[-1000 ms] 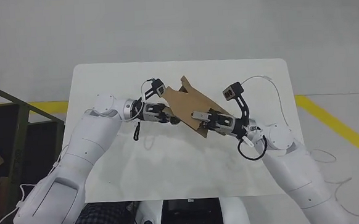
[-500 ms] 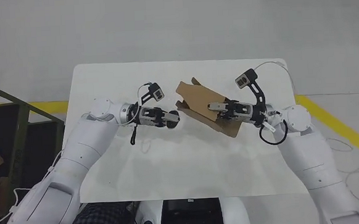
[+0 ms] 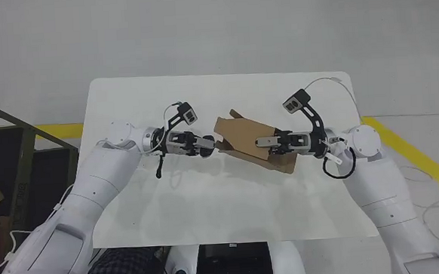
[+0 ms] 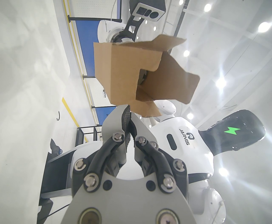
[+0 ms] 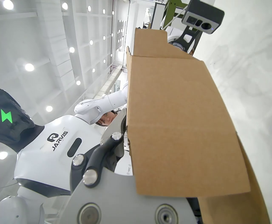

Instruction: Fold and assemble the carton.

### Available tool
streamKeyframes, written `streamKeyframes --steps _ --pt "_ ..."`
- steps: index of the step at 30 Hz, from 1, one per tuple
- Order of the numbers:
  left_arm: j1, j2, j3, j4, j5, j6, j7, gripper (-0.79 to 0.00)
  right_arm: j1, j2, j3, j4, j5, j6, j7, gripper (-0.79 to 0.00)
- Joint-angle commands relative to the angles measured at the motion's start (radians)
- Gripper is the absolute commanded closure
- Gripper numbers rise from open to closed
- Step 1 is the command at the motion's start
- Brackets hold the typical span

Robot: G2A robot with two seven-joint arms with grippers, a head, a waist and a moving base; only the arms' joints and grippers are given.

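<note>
A brown cardboard carton, partly opened into a tube with loose end flaps, hangs above the middle of the white table. My right gripper is shut on its wall at the right end; in the right wrist view the carton hides one finger, and the other finger lies against the wall. My left gripper is shut with nothing in it, its tips at the carton's left end. In the left wrist view the closed gripper sits just under a small flap of the carton.
A dark green rack stands on the floor off the table's left side. A yellow line runs along the floor to the right. Bare table surface lies in front of and behind the carton.
The right gripper has carried the carton to the right and turned it. The left gripper has stayed shut beside the carton's left end.
</note>
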Motion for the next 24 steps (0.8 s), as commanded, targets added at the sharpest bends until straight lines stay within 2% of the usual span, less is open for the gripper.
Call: streamKeyframes --steps 1,24 --pt "-0.004 -0.001 0.008 0.004 -0.006 0.0 0.0 0.0 0.0 -0.001 -0.01 0.0 -0.003 -0.002 -0.004 0.0" --pt "-0.046 -0.008 0.082 0.005 -0.036 0.0 0.0 0.0 0.019 -0.015 -0.098 -0.013 -0.05 -0.003 -0.058 0.0"
